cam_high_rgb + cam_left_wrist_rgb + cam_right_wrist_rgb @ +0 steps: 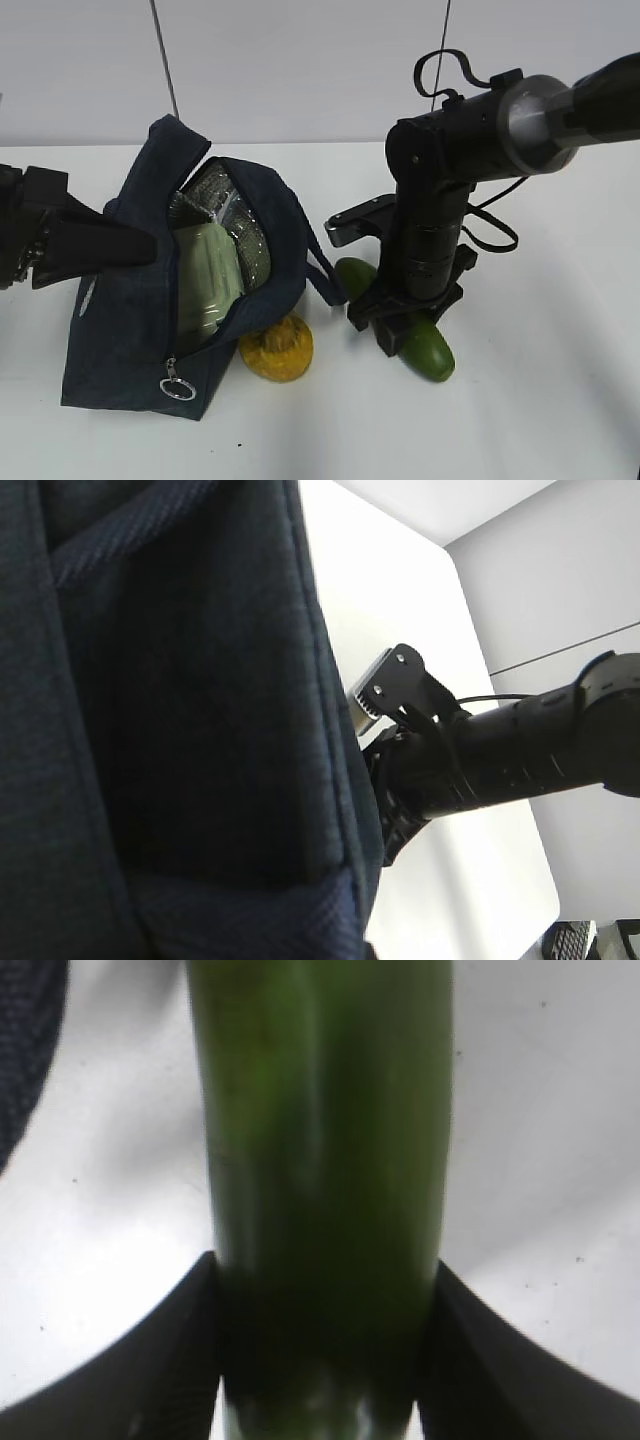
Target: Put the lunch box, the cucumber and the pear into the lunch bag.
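Note:
The navy lunch bag (120, 320) stands open at the left, with the lunch box (208, 275) upright inside, green lid showing. My left gripper (145, 248) pinches the bag's left rim. The left wrist view shows navy fabric (150, 730) on its left side and hides the jaws. The yellow pear (277, 350) lies on the table against the bag's front right corner. The dark green cucumber (430, 350) lies to the right of the pear. My right gripper (400, 325) is down over its middle. In the right wrist view both fingers (170, 1360) press on the sides of the cucumber (320, 1110) at my right gripper (325, 1270).
The bag's silver ring pull (178, 388) hangs at its front end and a loop handle (325, 275) droops toward the cucumber. Silvery lining (250, 245) shows inside the bag. The right arm (500, 755) shows beyond the bag in the left wrist view. The white table (540, 420) stretches to the right.

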You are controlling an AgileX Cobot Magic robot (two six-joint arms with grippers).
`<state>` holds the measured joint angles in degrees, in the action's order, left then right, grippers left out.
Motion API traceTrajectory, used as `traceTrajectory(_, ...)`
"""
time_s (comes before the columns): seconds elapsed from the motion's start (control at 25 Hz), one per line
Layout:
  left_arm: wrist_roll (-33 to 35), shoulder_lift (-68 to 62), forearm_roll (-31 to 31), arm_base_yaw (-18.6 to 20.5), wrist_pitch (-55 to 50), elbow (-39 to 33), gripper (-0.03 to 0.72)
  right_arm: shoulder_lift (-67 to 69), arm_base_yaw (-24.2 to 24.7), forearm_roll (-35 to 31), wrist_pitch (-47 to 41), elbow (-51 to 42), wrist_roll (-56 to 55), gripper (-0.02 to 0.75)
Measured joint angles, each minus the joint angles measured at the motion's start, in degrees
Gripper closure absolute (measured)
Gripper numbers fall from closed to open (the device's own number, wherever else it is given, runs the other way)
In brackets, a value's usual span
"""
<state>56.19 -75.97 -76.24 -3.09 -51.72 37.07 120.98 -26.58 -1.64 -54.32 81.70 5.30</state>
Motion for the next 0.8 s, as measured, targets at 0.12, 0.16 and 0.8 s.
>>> traceTrajectory(0.12, 0.0, 0.0, 0.0, 0.0, 0.0, 0.0, 0.706, 0.0, 0.0, 1.0, -0.6, 0.0, 0.0, 0.349)
traceTrajectory(0.16, 0.0, 0.0, 0.0, 0.0, 0.0, 0.0, 0.706, 0.0, 0.0, 1.6, -0.9, 0.0, 0.0, 0.349)
traceTrajectory(0.8, 0.0, 0.0, 0.0, 0.0, 0.0, 0.0, 0.706, -11.8, 0.6, 5.6, -3.0, 4.9, -3.5, 0.351)
